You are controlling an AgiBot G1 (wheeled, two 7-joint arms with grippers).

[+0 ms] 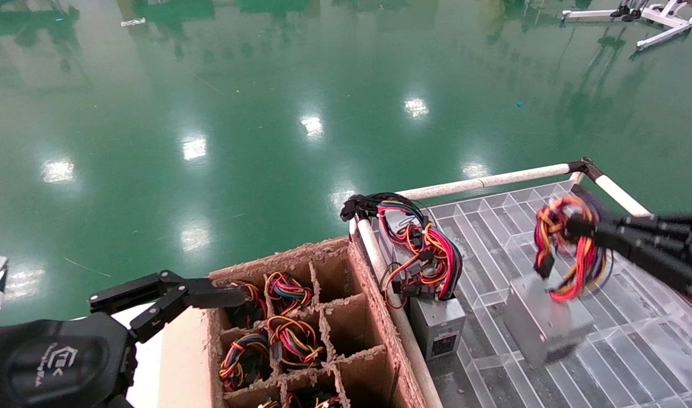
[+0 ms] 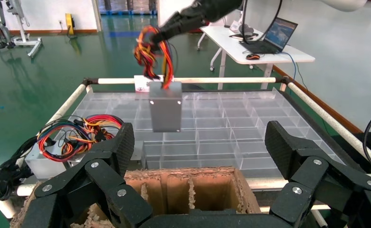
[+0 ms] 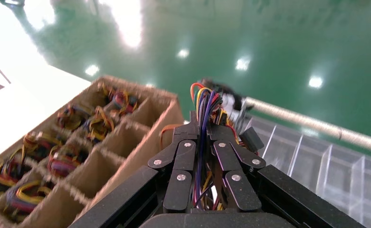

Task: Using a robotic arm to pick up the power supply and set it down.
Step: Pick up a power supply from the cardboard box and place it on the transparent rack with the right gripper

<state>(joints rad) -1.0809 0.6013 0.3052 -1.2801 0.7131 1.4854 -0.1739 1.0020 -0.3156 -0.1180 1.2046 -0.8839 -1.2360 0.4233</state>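
Note:
The power supply [image 1: 544, 324] is a plain silver box that hangs tilted in the air above the clear divided tray [image 1: 635, 345]. My right gripper [image 1: 577, 228] is shut on its coil of red, orange, yellow and purple wires [image 1: 567, 249]. In the left wrist view the box [image 2: 165, 107] dangles below the wires [image 2: 151, 50]. From the right wrist view the wires [image 3: 203, 100] run between the closed right gripper [image 3: 202, 122]. My left gripper [image 2: 198, 142] stands open and empty over the cardboard box [image 2: 193, 183], at the lower left of the head view [image 1: 201, 294].
Another grey supply [image 1: 436, 327] with a loose red-and-black wire tangle [image 1: 419, 249] stands in the tray by the white rail [image 1: 388, 294]. The divided cardboard box [image 1: 351, 323] holds several wire coils. White pipes [image 1: 487, 181] frame the tray. A table with a laptop [image 2: 269, 40] stands beyond.

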